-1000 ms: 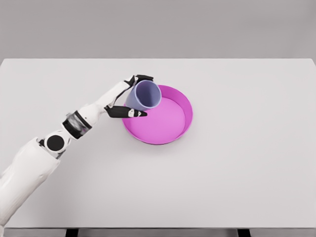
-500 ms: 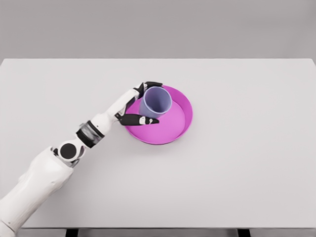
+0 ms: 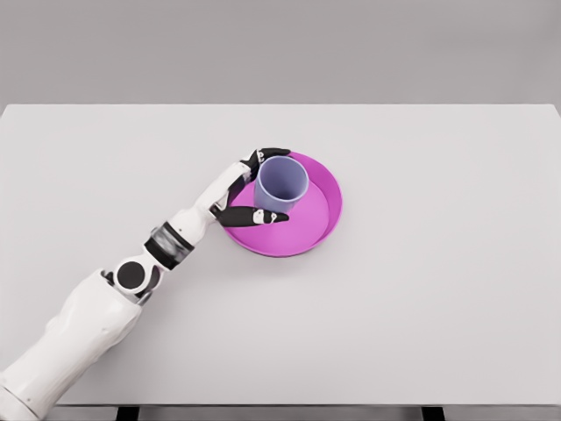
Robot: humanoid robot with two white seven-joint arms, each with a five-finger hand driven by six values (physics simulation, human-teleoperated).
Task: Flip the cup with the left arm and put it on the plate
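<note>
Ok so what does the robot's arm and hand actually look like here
Only the left arm shows. Its shell is smooth, glossy white and rounded, thick at the upper part and slimmer toward the wrist. A round black disc marks the elbow joint, and a grey metallic ribbed band rings the forearm. The left hand has a white palm and five fingers with black segments and tips. No cables or markings are visible.

cup [image 3: 281,186]: smooth matt lavender, plastic-looking | plate [image 3: 317,230]: smooth magenta, faint sheen, plastic-looking | table [image 3: 438,289]: plain matt white, even | left hand [image 3: 250,187]: glossy white shell, black fingertips, hard plastic look
</note>
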